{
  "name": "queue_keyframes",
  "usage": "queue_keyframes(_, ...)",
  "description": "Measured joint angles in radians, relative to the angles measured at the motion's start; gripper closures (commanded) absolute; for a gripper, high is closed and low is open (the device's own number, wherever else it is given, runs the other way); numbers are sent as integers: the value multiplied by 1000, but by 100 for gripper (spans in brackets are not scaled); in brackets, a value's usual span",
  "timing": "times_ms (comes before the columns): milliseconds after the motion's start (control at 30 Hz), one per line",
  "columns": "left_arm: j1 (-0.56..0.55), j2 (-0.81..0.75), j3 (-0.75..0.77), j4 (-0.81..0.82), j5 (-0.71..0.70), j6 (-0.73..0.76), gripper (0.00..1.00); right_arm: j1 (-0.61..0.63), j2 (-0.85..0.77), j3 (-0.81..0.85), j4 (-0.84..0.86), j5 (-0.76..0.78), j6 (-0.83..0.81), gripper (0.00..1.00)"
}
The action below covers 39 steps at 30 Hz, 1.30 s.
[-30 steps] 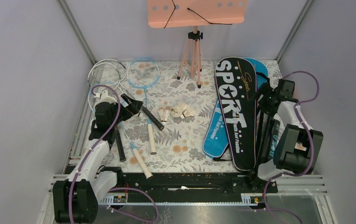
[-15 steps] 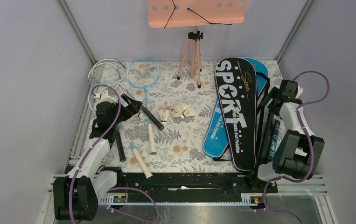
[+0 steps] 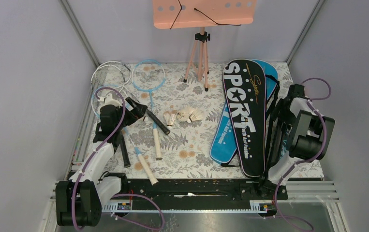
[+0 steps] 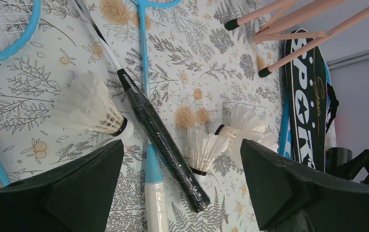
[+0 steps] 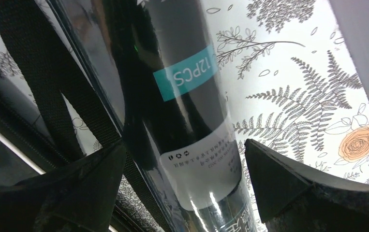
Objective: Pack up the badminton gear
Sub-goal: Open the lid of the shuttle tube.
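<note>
Several thin rackets [image 3: 148, 77] lie at the left of the floral table, hoops to the back. My left gripper [image 3: 136, 110] hovers open over their handles. In the left wrist view a black racket grip [image 4: 165, 147] and a white one [image 4: 156, 205] lie between the jaws of the left gripper [image 4: 182, 181]. White shuttlecocks [image 3: 184, 115] lie mid-table, also [image 4: 93, 108]. A black SPORT bag [image 3: 243, 116] rests on a blue bag [image 3: 221, 142]. My right gripper [image 3: 280, 113] stands open astride the black tube [image 5: 192, 96], not closed on it.
A pink perforated board [image 3: 204, 12] on a tripod [image 3: 199, 58] stands at the back centre; its legs [image 4: 288, 29] show in the left wrist view. A black bag strap [image 5: 51, 82] lies just left of the tube. Grey walls close in both sides.
The right arm has folded, its elbow rising, and its gripper has come down closer over the tube. The left arm has not moved.
</note>
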State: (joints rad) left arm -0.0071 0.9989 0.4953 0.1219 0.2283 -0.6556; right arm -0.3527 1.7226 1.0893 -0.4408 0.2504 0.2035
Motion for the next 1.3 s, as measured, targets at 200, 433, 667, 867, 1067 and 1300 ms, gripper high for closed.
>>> queue_keyframes(200,0,0,2,-1,2,0,1,-2,70,50,-57,-28,-20,11)
queue_keyframes(433,0,5,5,-1,3,0,1,-5,100,69,-92,-47,-45,52)
queue_keyframes(667,0,5,7,0,7,0,1,-8,68,66,-108,-50,-47,71)
queue_keyframes(867,1,20,8,4,35,0,1,-8,-159,31,-103,-56,-42,79)
queue_keyframes(1067,1,27,8,10,69,0,1,-7,-387,24,-77,-139,-31,83)
queue_keyframes(1300,1,26,8,40,122,-3,1,2,-524,28,-85,-310,-6,87)
